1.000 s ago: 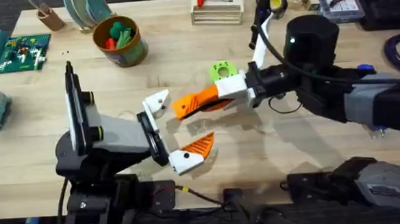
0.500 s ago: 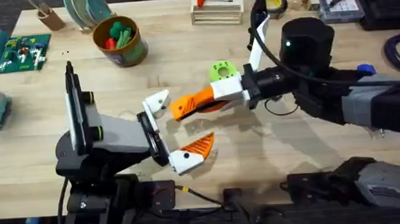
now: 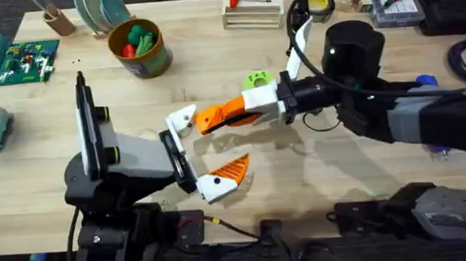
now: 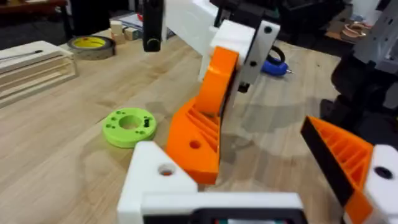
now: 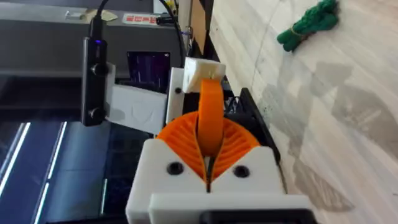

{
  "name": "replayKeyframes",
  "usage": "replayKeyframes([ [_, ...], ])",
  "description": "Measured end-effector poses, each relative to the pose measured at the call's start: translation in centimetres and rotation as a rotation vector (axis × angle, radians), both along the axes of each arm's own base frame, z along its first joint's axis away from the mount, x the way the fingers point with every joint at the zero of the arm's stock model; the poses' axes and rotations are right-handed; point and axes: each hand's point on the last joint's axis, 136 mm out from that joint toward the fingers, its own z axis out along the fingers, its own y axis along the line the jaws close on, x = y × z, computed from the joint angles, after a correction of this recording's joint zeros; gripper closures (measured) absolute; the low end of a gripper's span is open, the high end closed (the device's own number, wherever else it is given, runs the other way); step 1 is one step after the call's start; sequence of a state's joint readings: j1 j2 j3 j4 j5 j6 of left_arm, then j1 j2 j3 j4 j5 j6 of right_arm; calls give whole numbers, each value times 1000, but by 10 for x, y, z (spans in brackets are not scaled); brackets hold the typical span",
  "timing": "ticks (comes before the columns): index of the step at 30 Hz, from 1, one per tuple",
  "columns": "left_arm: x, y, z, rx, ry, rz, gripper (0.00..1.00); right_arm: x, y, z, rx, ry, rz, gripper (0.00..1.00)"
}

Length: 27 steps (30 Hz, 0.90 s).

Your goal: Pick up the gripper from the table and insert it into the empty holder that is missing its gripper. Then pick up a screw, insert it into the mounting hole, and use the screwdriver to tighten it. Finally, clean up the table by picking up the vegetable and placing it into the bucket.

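Observation:
My right gripper is shut on the orange ribbed gripper and holds it out to the left, its tip close to the white holder. That holder is the bare finger of my left gripper, which stands open. Its other finger carries an orange pad. In the left wrist view the held orange gripper hangs just beyond the holder. The right wrist view shows the piece clamped between my pads, pointing at the holder. The dark green vegetable lies on the wood. The bucket stands at the back left.
A lime green ring lies just behind my right gripper. A wooden rack with a red-handled tool, a tape roll and parts boxes line the back edge. A circuit board lies far left. A blue tool tip peeks out by the right arm.
My right gripper has carried the orange piece left and slightly away, closing on the holder and now partly covering the lime ring. The left arm has not moved.

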<state>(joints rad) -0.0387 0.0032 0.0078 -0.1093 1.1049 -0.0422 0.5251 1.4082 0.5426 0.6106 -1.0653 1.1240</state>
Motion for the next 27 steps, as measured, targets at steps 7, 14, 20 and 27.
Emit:
replayKeyframes([
  [7, 7, 4, 0, 3, -2, 47, 8, 0, 12, 0, 31, 5, 17, 994],
  [14, 8, 5, 0, 3, -1, 52, 8, -4, 17, 4, 52, 13, 37, 994],
  [20, 7, 4, 0, 2, -2, 45, 8, -4, 17, 6, 65, 22, 34, 994],
  [27, 9, 5, 0, 3, -2, 57, 8, -4, 21, 5, 60, 27, 18, 994],
])
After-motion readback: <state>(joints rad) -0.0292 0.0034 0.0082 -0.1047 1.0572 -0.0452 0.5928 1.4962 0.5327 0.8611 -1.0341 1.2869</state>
